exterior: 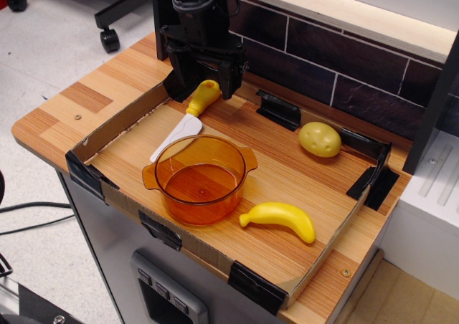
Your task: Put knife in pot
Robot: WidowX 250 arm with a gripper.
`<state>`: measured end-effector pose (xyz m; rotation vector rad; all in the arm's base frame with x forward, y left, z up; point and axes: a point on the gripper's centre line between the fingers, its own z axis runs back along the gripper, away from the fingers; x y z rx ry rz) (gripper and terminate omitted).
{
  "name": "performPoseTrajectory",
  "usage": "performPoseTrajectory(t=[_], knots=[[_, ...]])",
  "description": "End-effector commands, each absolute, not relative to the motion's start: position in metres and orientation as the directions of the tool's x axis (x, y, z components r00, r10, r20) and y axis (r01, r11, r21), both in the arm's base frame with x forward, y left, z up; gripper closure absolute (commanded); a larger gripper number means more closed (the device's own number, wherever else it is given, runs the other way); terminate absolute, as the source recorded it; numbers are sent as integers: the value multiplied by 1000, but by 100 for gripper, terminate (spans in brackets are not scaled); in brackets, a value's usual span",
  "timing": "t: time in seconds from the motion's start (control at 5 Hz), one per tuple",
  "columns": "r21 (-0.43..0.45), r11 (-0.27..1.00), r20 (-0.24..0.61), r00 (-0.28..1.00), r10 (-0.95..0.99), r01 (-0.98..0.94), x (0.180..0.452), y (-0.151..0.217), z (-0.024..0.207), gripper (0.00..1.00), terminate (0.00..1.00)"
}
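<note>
Jaws spread wide and empty are poised directly over the yellow handle end of the knife [188,118], which is laid flat on the surface, long axis running from that handle diagonally down-left, blade tip just beside the pot [200,178].

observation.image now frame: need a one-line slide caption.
Gripper with jaws open above the knife handle; orange pot empty beside the blade.
</note>
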<state>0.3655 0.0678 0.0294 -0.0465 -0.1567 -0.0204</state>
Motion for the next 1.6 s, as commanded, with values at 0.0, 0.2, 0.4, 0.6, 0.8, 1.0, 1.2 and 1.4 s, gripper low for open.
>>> performPoseTrajectory(t=[0.0, 0.2, 0.4, 0.6, 0.8, 1.0, 1.2, 1.4], knots=[[-32, 998, 154, 987, -54, 59, 368, 76, 20, 0, 0], [-69, 997, 158, 987, -33, 44, 368, 79, 14, 0, 0], [-101, 991, 157, 985, -71, 87, 365, 79, 17, 100, 0], [-119, 981, 173, 976, -129, 151, 364, 77, 29, 100, 0], [-145, 975, 205, 969, -134, 166, 365, 78, 44, 100, 0], [-167, 966, 207, 965, -162, 198, 364, 75, 58, 100, 0], [-200, 953, 205, 961, -186, 227, 359, 65, 77, 100, 0], [-213, 937, 175, 954, -242, 277, 345, 51, 95, 100, 0]])
